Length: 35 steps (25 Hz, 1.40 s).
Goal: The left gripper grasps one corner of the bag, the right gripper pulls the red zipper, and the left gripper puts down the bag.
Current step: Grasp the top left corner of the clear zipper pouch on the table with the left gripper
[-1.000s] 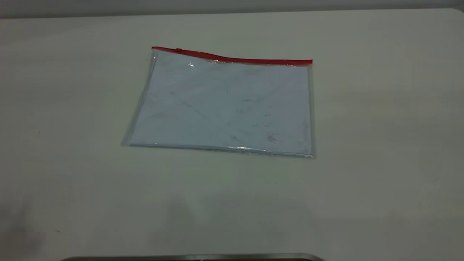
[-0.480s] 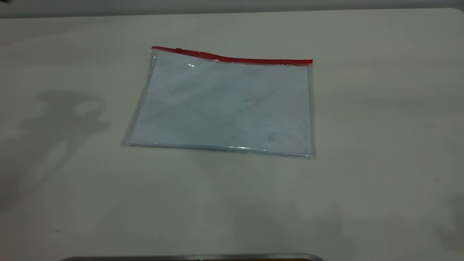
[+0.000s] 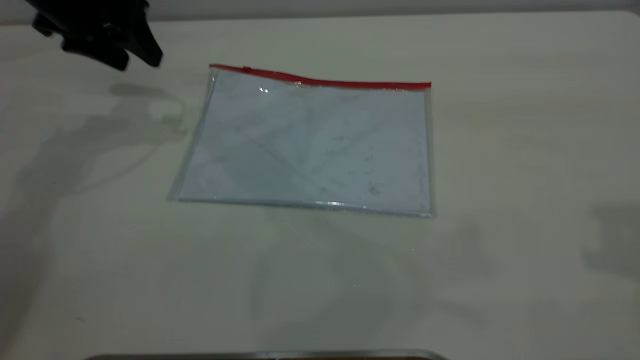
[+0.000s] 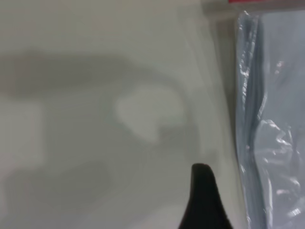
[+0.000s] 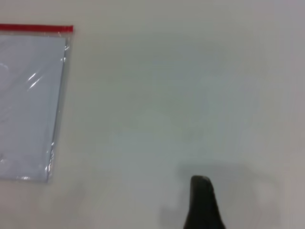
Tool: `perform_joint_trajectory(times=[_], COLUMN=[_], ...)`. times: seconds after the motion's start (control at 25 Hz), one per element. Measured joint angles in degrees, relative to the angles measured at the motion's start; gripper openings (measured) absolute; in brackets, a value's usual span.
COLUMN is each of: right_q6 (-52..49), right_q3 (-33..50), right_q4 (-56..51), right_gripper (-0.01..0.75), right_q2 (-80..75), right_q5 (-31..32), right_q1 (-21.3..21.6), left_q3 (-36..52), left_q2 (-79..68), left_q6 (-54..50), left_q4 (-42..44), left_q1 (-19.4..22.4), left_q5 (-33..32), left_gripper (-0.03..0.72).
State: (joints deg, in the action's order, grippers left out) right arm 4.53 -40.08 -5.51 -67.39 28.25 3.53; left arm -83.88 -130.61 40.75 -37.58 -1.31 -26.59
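Lay flat mid-bench [image 3: 525,150], the bag [image 3: 310,150], white paper showing through. Ran along its far long edge, the red zipper [image 3: 350,83], slider tab [image 3: 246,68] near the left end. Hovered above the far left of the bench, well apart from the bag's left red-tipped corner [image 3: 213,66], the left hand [image 3: 135,57], grasping nothing; its jaws open. Showed one fingertip only, the right hand [image 5: 202,200], over bare bench right of the bag.
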Motion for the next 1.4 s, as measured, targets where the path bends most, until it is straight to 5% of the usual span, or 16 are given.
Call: perform_joint_trajectory(times=[0.88, 1.4], right_q6=[2.18, 2.18], right_q3=[-5.84, -5.84], right_q4=[-0.11, -0.11], right_gripper=[0.572, 0.571], right_q2=[-15.24, -15.24], right_q5=[-1.78, -1.83], right_q1=[0.0, 0.0], left_q3=[-4.33, -9.67], left_q2=[-13.68, -19.98], left_q6=[44.53, 48.24], left_q4=[-42.92, -48.67], left_q1=[-1.7, -1.7], left_q5=[4.74, -0.32], left_gripper=[0.586, 0.574])
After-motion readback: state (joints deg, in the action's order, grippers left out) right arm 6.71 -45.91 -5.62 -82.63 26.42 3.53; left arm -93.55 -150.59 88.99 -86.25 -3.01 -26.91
